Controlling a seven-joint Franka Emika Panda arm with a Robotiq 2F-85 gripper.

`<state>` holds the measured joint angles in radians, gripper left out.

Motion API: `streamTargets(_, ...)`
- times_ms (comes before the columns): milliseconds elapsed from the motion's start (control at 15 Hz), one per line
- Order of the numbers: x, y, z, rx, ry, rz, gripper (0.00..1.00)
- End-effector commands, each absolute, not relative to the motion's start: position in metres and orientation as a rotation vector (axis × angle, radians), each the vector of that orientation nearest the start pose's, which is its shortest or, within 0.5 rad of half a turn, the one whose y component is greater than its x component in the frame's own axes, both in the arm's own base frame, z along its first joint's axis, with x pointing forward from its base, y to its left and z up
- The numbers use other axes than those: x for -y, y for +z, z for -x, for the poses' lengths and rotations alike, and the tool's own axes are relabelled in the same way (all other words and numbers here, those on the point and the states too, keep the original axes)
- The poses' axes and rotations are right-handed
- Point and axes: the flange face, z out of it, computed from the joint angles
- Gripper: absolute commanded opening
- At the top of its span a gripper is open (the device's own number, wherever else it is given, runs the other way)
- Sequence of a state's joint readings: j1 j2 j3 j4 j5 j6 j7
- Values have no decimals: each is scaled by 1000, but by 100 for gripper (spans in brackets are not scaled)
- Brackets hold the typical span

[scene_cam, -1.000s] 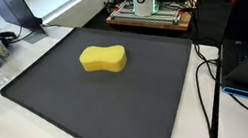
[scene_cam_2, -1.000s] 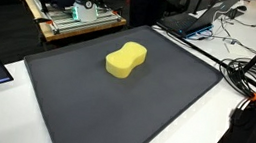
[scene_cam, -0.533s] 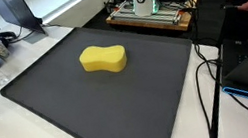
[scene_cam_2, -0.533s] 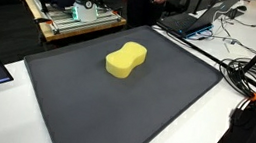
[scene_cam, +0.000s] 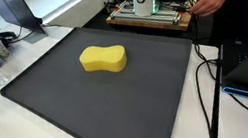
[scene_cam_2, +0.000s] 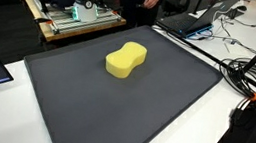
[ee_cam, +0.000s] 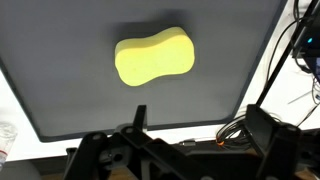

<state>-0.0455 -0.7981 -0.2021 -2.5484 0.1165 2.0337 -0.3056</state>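
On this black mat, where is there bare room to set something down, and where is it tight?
The black mat is bare everywhere but under the yellow sponge; broad free patches lie between the sponge and every mat edge. Crowded: the cables beside the mat and the laptop at its far corner.

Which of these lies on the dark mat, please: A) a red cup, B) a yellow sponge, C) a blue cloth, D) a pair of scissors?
B: a yellow sponge lies flat near the middle of the dark mat, and nothing else shows on the mat in any view.
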Motion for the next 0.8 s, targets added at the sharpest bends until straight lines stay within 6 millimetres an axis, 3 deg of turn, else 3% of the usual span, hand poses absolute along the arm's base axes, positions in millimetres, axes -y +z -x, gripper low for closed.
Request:
streamTargets(0,67,551,-330,207,-449,2891,100)
streamTargets(333,40,564,-327,385,-427,2851,100)
streamTargets(733,83,587,-321,476,-387,2807,100)
